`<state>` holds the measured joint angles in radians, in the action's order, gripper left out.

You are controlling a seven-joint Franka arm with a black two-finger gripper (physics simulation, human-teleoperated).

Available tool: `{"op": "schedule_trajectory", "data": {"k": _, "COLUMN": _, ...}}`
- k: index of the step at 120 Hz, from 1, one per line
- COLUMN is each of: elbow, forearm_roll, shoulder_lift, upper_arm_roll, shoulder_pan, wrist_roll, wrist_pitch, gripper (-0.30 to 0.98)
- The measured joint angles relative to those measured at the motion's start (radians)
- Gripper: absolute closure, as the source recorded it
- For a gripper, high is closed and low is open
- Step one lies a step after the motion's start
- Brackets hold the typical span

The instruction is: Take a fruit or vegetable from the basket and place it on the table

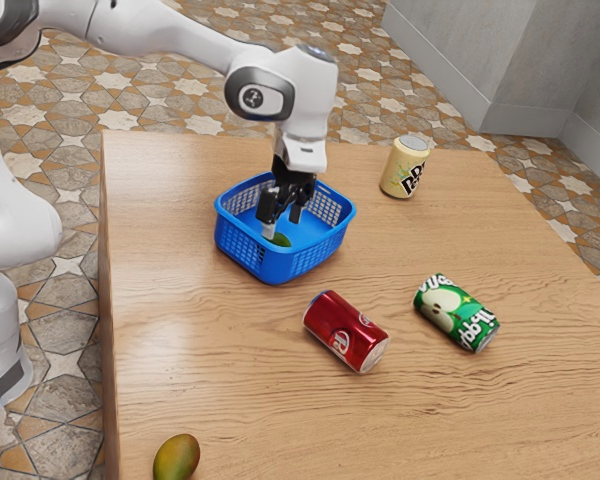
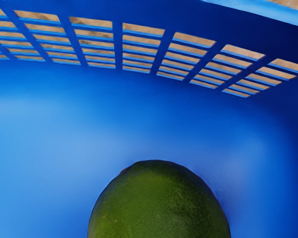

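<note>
My gripper (image 1: 283, 218) reaches down into the blue basket (image 1: 280, 266), its two fingers apart with a gap between them. A green fruit (image 1: 281, 240) lies on the basket's floor just below the fingertips, partly hidden by the basket's near wall. Seen from the hand, the rounded dark-green fruit (image 2: 159, 203) is close under the gripper, with the basket's slotted wall (image 2: 166, 52) beyond it.
On the table (image 1: 230, 380), a red can (image 1: 346, 331) and a green can (image 1: 456, 312) lie on their sides. A pale yellow can (image 1: 405, 167) stands upright past the basket. A green-orange mango (image 1: 177, 458) rests near the exterior view's lower left.
</note>
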<state>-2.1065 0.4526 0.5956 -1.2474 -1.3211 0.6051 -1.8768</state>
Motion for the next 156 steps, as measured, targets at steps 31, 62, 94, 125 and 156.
{"op": "schedule_trajectory", "data": {"k": 31, "elbow": -0.008, "forearm_roll": -0.001, "shoulder_lift": -0.012, "upper_arm_roll": -0.004, "shoulder_pan": -0.022, "wrist_roll": 0.003, "wrist_pitch": -0.013, "gripper": 0.02}}
{"op": "schedule_trajectory", "data": {"k": 62, "elbow": -0.027, "forearm_roll": -0.001, "shoulder_lift": -0.047, "upper_arm_roll": -0.02, "shoulder_pan": -0.017, "wrist_roll": 0.005, "wrist_pitch": -0.02, "gripper": 0.02}}
{"op": "schedule_trajectory", "data": {"k": 94, "elbow": -0.042, "forearm_roll": -0.001, "shoulder_lift": -0.044, "upper_arm_roll": -0.045, "shoulder_pan": -0.024, "wrist_roll": 0.006, "wrist_pitch": -0.022, "gripper": 0.02}}
{"op": "schedule_trajectory", "data": {"k": 125, "elbow": -0.06, "forearm_roll": -0.001, "shoulder_lift": -0.043, "upper_arm_roll": -0.048, "shoulder_pan": -0.024, "wrist_roll": 0.007, "wrist_pitch": -0.032, "gripper": 0.03}}
{"op": "schedule_trajectory", "data": {"k": 156, "elbow": -0.069, "forearm_roll": 0.001, "shoulder_lift": -0.04, "upper_arm_roll": -0.052, "shoulder_pan": -0.026, "wrist_roll": 0.007, "wrist_pitch": -0.064, "gripper": 0.15}}
